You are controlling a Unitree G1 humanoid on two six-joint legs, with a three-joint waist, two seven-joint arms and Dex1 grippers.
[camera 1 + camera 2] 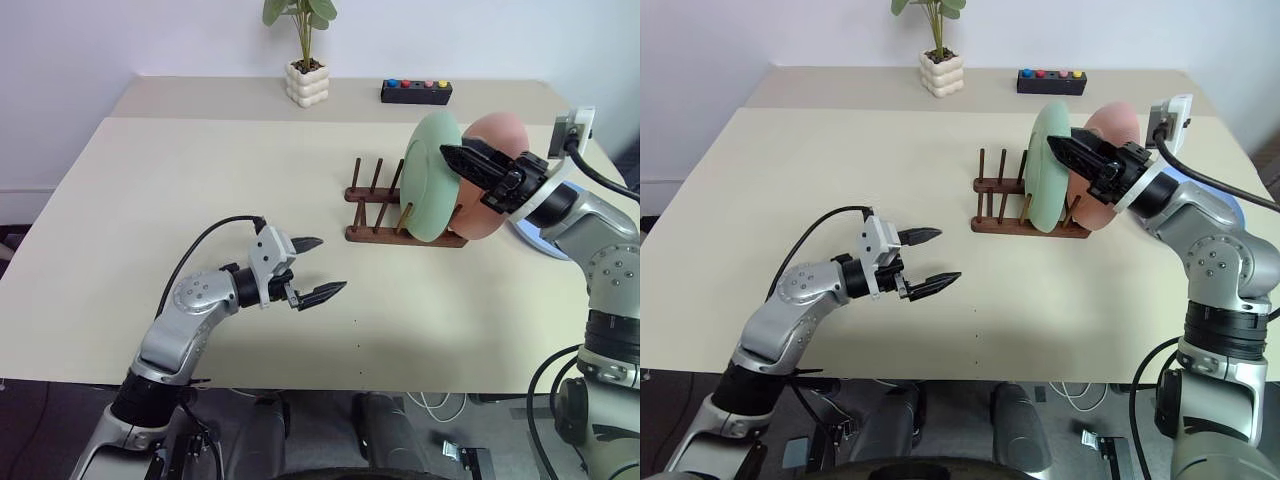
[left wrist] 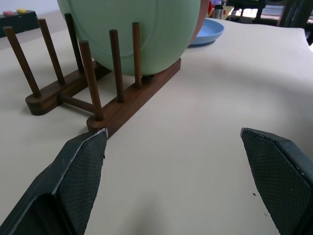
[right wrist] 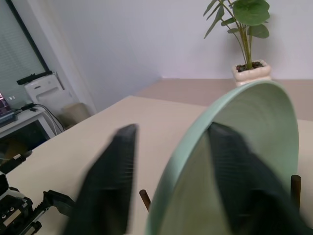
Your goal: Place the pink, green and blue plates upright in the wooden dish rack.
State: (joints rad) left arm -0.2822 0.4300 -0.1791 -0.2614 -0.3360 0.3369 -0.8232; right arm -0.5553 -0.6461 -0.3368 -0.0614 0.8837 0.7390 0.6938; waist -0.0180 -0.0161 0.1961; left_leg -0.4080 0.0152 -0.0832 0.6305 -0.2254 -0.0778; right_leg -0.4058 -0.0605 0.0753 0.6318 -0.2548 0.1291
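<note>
The green plate (image 1: 432, 175) and pink plate (image 1: 492, 172) stood up between the pegs of the wooden dish rack (image 1: 375, 212) (pegs stopped them falling), the right gripper (image 1: 462, 160) apart around the green rim, the left gripper (image 1: 315, 268) wide apart, while the blue plate (image 2: 208, 32) lay flat near the table's (image 1: 150, 220) right edge.

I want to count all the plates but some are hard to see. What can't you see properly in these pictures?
- Light blue round plate: mostly hidden behind the right arm in the eye views; left wrist view shows just an edge.
- Salmon pink round plate: partly covered by the mint green round plate and the right gripper.
- Dark brown wooden dish rack: slots under the plates are hidden.
- Right gripper's fingers: blurred in the right wrist view.
</note>
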